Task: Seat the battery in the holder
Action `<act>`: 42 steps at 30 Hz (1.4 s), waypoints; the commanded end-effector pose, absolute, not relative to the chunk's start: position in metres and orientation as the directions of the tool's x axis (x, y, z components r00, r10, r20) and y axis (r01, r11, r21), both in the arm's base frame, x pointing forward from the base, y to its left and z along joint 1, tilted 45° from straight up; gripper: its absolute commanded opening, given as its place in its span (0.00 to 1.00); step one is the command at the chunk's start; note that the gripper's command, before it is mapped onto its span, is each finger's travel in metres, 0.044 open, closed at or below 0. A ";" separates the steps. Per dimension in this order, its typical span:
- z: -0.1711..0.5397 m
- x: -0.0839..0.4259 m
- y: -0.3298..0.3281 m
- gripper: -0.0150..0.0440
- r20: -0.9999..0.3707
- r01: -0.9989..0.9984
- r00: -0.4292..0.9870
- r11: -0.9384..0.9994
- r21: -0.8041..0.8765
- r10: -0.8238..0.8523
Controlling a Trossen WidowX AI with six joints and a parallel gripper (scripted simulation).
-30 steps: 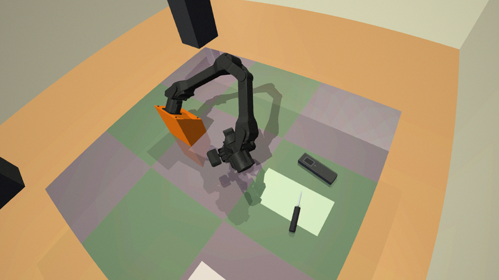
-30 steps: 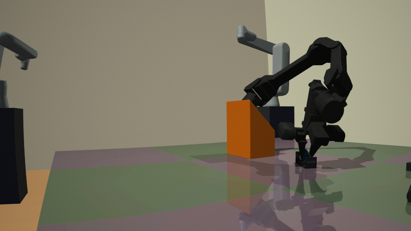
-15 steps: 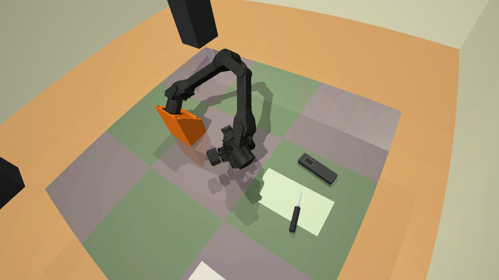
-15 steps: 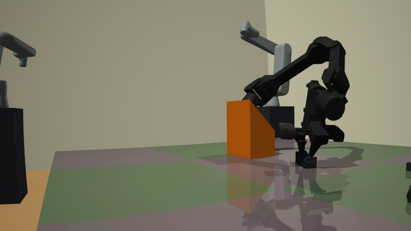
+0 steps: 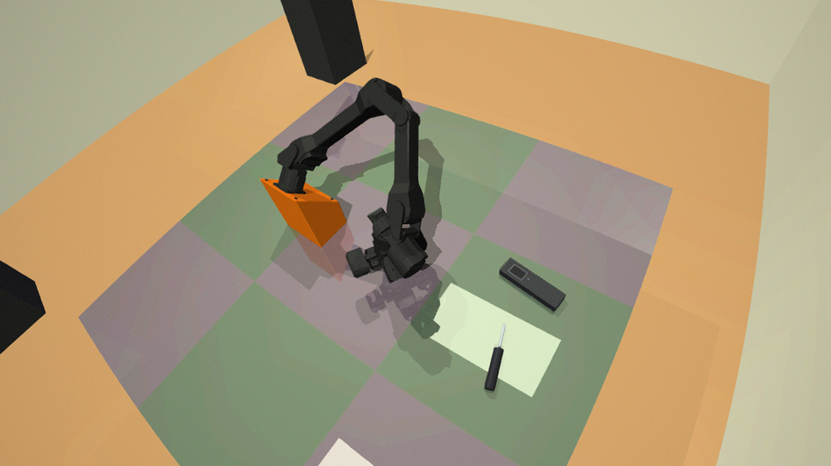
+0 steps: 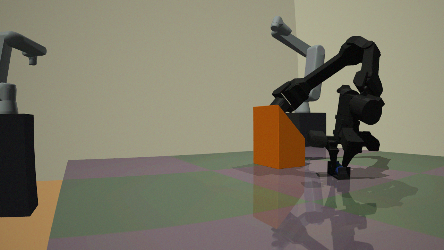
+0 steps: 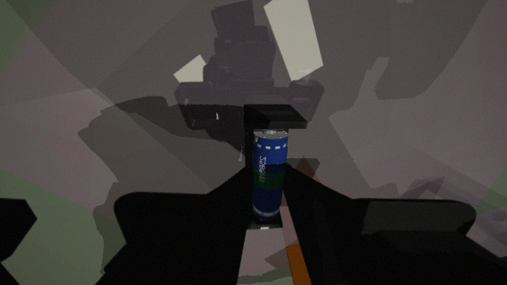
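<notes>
We have our gripper (image 7: 268,186) clenched on the blue battery (image 7: 269,174), one dark finger (image 7: 222,206) pressed to each side of its middle. The battery lies lengthwise in the black holder (image 7: 273,116), its far end right at the holder's raised lip and its near end by the low end wall; whether it sits fully flat we cannot tell. From the exterior view the gripper (image 6: 338,163) reaches down into the holder (image 6: 340,172) on the counter (image 6: 155,192), just beside the orange block (image 6: 273,139). A screwdriver (image 5: 494,365) and a remote (image 5: 531,282) lie well apart.
</notes>
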State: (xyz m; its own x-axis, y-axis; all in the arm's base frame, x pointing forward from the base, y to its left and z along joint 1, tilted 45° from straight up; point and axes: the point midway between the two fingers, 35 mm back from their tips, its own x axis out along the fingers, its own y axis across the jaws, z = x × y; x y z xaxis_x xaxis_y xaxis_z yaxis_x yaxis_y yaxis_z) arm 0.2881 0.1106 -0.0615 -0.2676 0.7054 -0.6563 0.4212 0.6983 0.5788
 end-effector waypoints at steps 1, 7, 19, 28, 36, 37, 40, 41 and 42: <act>-0.065 0.289 0.109 0.38 -0.681 0.415 -0.249 0.711 0.567 0.689; -0.064 0.289 0.110 0.38 -0.692 0.420 -0.224 0.709 0.567 0.686; -0.063 0.287 0.113 0.38 -0.711 0.429 -0.175 0.703 0.568 0.681; -0.062 0.286 0.114 0.38 -0.718 0.433 -0.150 0.698 0.570 0.679; -0.061 0.282 0.116 0.38 -0.720 0.435 -0.143 0.697 0.571 0.679; -0.060 0.281 0.116 0.38 -0.720 0.435 -0.142 0.696 0.571 0.679; -0.060 0.279 0.117 0.38 -0.721 0.435 -0.140 0.696 0.571 0.679; -0.060 0.279 0.117 0.38 -0.721 0.435 -0.139 0.696 0.572 0.679; -0.059 0.278 0.117 0.38 -0.721 0.435 -0.138 0.695 0.572 0.679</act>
